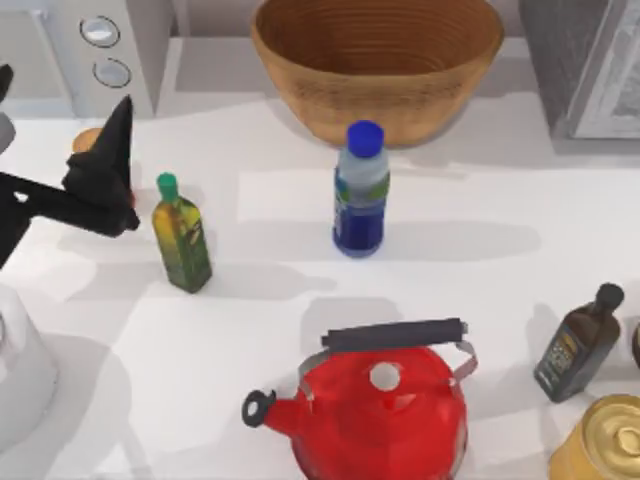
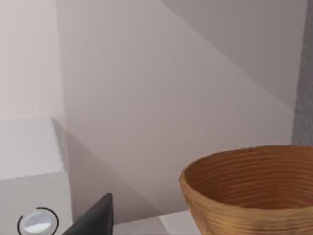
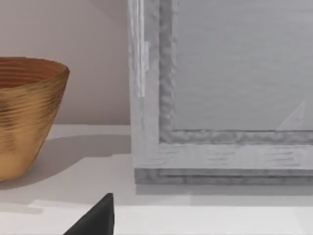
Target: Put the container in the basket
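The container, a clear bottle with a blue cap and blue lower body, stands upright in the middle of the table. Just behind it at the back sits the large woven basket, with nothing inside; it also appears as the basket in the left wrist view and the basket in the right wrist view. My left gripper hovers at the table's left side, well left of the container and holding nothing I can see. A dark tip of my right gripper faces a grey appliance, right of the basket.
A green-capped olive oil bottle stands between my left gripper and the container. A red kettle sits front centre, a dark bottle and a gold can front right. A white appliance is back left, a grey one back right.
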`<state>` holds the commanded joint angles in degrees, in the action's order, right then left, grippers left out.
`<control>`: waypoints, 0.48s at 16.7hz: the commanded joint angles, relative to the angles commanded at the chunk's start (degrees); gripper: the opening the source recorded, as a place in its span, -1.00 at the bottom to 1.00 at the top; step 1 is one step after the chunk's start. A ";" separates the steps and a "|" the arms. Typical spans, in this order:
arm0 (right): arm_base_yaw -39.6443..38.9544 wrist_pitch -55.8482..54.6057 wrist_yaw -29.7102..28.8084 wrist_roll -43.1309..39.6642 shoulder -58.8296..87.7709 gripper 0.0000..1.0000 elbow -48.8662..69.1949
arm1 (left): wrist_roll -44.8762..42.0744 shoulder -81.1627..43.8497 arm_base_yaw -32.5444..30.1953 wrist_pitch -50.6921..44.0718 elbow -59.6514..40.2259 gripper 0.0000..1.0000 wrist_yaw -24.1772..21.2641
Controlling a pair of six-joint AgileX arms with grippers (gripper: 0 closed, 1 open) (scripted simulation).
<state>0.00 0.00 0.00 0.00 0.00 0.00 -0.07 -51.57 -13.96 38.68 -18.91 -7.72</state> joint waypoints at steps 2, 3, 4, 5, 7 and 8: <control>0.00 0.00 0.00 0.00 0.00 1.00 0.00 | -0.04 -11.21 -2.91 8.05 -3.47 1.00 -1.62; 0.00 0.00 0.00 0.00 0.00 1.00 0.00 | -0.06 -16.87 -4.36 12.08 -5.15 1.00 -2.42; 0.00 0.00 0.00 0.00 0.00 1.00 0.00 | -0.08 -22.53 -5.77 16.10 -6.79 1.00 -3.21; 0.00 0.00 0.00 0.00 0.00 1.00 0.00 | -0.10 -28.16 -7.16 20.07 -8.38 1.00 -3.99; 0.00 0.00 0.00 0.00 0.00 1.00 0.00 | -0.16 -39.13 -9.76 27.74 -11.29 1.00 -5.45; 0.00 0.00 0.00 0.00 0.00 1.00 0.00 | -0.18 -44.41 -10.96 31.40 -12.61 1.00 -6.12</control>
<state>0.00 0.00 0.00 0.00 0.00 0.00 -0.26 -95.98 -24.92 70.08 -31.53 -13.84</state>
